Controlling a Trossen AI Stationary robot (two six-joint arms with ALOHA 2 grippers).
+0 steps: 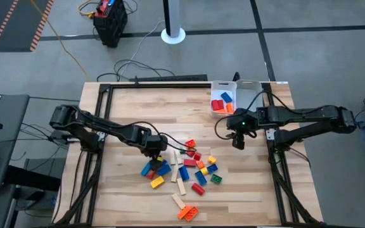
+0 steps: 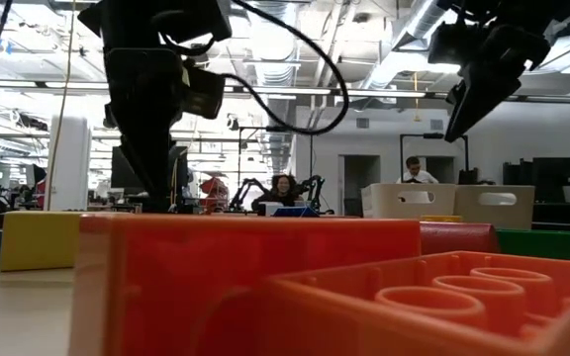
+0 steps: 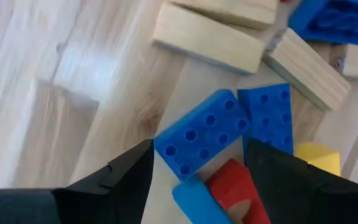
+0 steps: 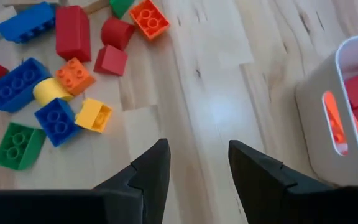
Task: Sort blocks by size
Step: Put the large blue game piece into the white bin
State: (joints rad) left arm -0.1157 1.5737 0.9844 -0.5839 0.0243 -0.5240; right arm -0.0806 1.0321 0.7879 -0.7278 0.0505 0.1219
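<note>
The blocks lie in a loose pile on the wooden table: red, blue, orange, yellow and green studded bricks and pale wooden bars. My left gripper hangs open over the pile's left part. In its wrist view its fingers stand on either side of a blue studded brick that lies flat, with a red block beside it. My right gripper is open above bare wood to the pile's right, and holds nothing.
A white tray at the far right holds red, blue and orange bricks; a second white tray stands beside it. An orange brick lies close to the near edge. Bare wood stretches along the table's left side and far side.
</note>
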